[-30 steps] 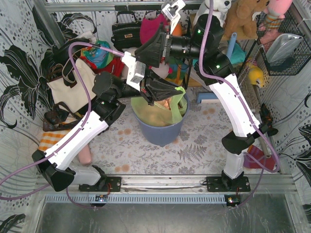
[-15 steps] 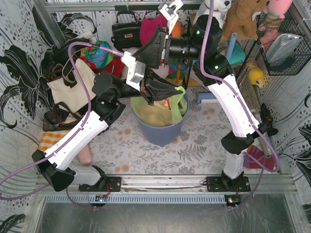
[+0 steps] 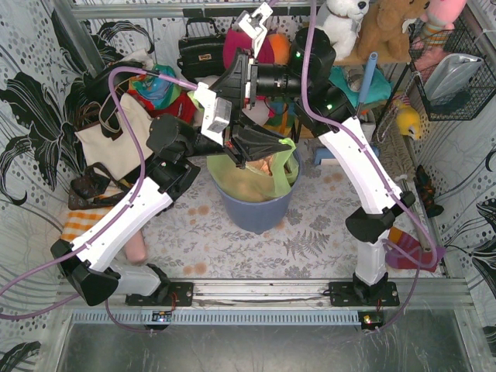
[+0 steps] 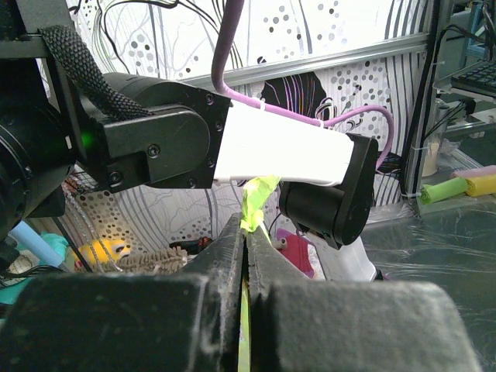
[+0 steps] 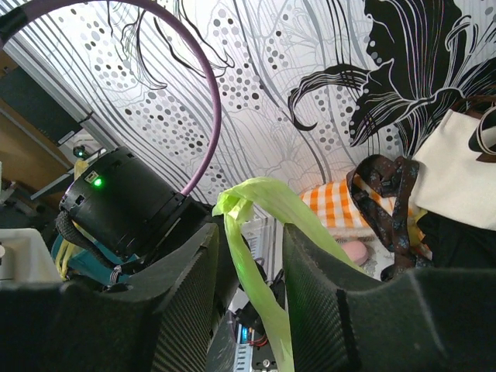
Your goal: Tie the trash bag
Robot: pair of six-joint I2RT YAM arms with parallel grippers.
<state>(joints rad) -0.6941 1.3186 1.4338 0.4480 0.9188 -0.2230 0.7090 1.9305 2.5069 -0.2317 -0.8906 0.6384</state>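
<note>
The light-green trash bag (image 3: 249, 184) sits in a blue-grey round bin (image 3: 256, 209) mid-table, with tan scraps showing through it. My left gripper (image 3: 270, 152) hovers over the bin's mouth. In the left wrist view it (image 4: 246, 232) is shut on a thin twisted strip of the bag (image 4: 256, 198), which runs up toward the right arm's white link (image 4: 287, 151). My right gripper (image 3: 226, 84) is higher, pointing left. Its jaws (image 5: 249, 232) stand apart, with a green loop of the bag (image 5: 256, 267) hanging between the fingers (image 5: 182, 294), unpinched.
A cream tote bag (image 3: 116, 139) and an orange checked cloth (image 3: 77, 225) lie to the left. A black handbag (image 3: 201, 50) and plush toys (image 3: 387, 23) line the back. A wire basket (image 3: 453, 70) hangs on the right. Patterned walls close in on both sides.
The right arm has swung a little left, and its jaws have narrowed slightly. The left arm and its grip are unchanged.
</note>
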